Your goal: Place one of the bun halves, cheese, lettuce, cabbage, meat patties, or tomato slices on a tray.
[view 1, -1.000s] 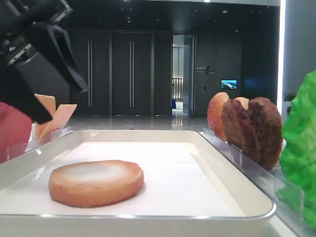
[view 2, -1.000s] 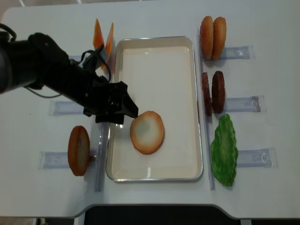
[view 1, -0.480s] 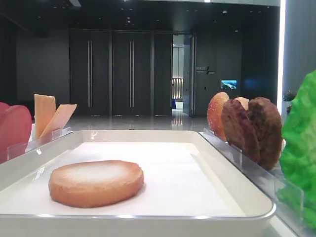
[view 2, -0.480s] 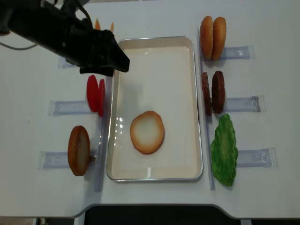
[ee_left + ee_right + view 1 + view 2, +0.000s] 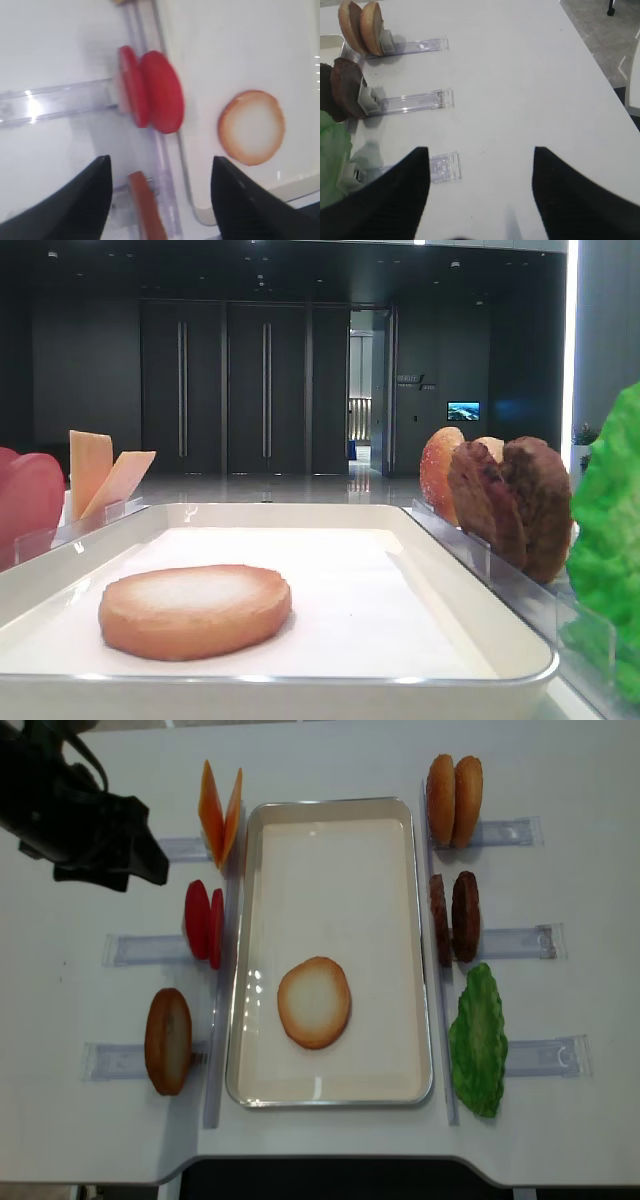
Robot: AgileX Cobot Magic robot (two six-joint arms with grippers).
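Observation:
A bun half (image 5: 314, 1002) lies pale face up on the white tray (image 5: 420, 920), also seen low (image 5: 195, 610) and from the left wrist (image 5: 251, 127). My left gripper (image 5: 140, 870) hangs over the table left of the tray, behind the tomato slices (image 5: 205, 923). In its wrist view the left gripper (image 5: 160, 160) is open and empty. My right gripper (image 5: 480, 150) stands open above bare table right of the lettuce (image 5: 332, 160). Cheese (image 5: 220, 812), meat patties (image 5: 455, 917) and another bun half (image 5: 168, 1040) stand in holders. Cabbage is out of view.
Clear plastic holders (image 5: 505, 940) flank both long sides of the tray. Two more bun halves (image 5: 455, 787) stand at the back right. The lettuce (image 5: 478, 1040) lies at the front right. The table's front edge (image 5: 320, 1160) is close below the tray.
My left arm has drawn back from beside the bun half, up and left off the tray, and has left the low view. The bun half stays where it lay.

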